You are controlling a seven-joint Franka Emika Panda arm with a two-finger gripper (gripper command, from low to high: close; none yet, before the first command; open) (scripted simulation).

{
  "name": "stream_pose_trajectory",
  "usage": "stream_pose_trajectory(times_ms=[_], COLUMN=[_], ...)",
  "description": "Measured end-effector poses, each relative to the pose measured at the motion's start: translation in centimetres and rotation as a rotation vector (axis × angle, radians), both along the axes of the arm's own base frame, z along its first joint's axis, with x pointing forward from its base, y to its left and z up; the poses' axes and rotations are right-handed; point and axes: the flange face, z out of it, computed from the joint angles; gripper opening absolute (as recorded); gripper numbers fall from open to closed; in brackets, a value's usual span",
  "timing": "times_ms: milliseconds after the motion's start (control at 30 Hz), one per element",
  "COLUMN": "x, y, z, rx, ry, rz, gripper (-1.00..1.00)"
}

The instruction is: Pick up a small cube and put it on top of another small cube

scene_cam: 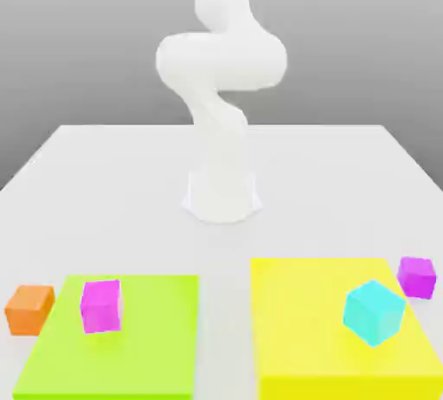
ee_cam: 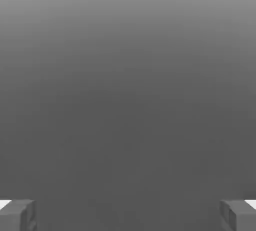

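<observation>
Two fingertips (ee_cam: 20,215) stand spread as wide as they go at the edges of the hand view, and between them is only plain grey ground; the gripper (ee_cam: 128,216) has hold of nothing. No cube lies under or near the hand, so all of them sit well away from it, far below on the white table (scene_cam: 130,173) in front of the arm's base (scene_cam: 223,195).

Four small cubes wait there. A magenta cube (scene_cam: 100,306) rests on the green mat (scene_cam: 130,355), with an orange cube (scene_cam: 29,308) just beside that mat. A cyan cube (scene_cam: 374,312), turned corner-on, sits on the yellow mat (scene_cam: 311,338), and a purple cube (scene_cam: 417,276) lies just off its far corner.

By their look, these cubes should be light, rigid and flat-faced, and not fragile. A sound grip would likely be on two opposite side faces, around mid-height, jaws squared to them; the cyan one would call for a wrist turn first.
</observation>
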Motion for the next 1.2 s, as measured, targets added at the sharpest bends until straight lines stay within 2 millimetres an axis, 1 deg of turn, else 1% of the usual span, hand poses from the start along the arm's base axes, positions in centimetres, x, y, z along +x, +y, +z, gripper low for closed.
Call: stream_pose_trajectory(times_ms=[67,167,267,333,433,533,667,800,833,967,1000,1167,1200], x=[2.4,5.0,6.6,7.1,6.9,5.8,2.2,-1.3,-1.9,-2.4,-2.5,-2.5,-2.5], y=[-2.3,-6.0,-10.0,-12.6,-16.5,-20.1,-25.3,-27.2,-27.4,-27.7,-27.7,-27.7,-27.7], z=[-3.5,-8.8,-14.3,-18.1,-24.0,-29.9,-37.7,-45.2,-46.7,-52.0,-53.1,-53.1,-53.7], rx=[0.045,0.111,0.177,0.221,0.289,0.357,0.457,0.544,0.557,0.568,0.568,0.567,0.568], ry=[0.057,0.133,0.205,0.250,0.316,0.377,0.451,0.531,0.542,0.552,0.552,0.549,0.550], rz=[-0.109,-0.267,-0.428,-0.536,-0.700,-0.866,-1.117,-1.319,-1.351,-1.381,-1.382,-1.381,-1.382], gripper=[0.00,0.00,0.00,0.00,0.00,0.00,0.00,0.00,0.00,0.00,-1.00,-1.00,-1.00])
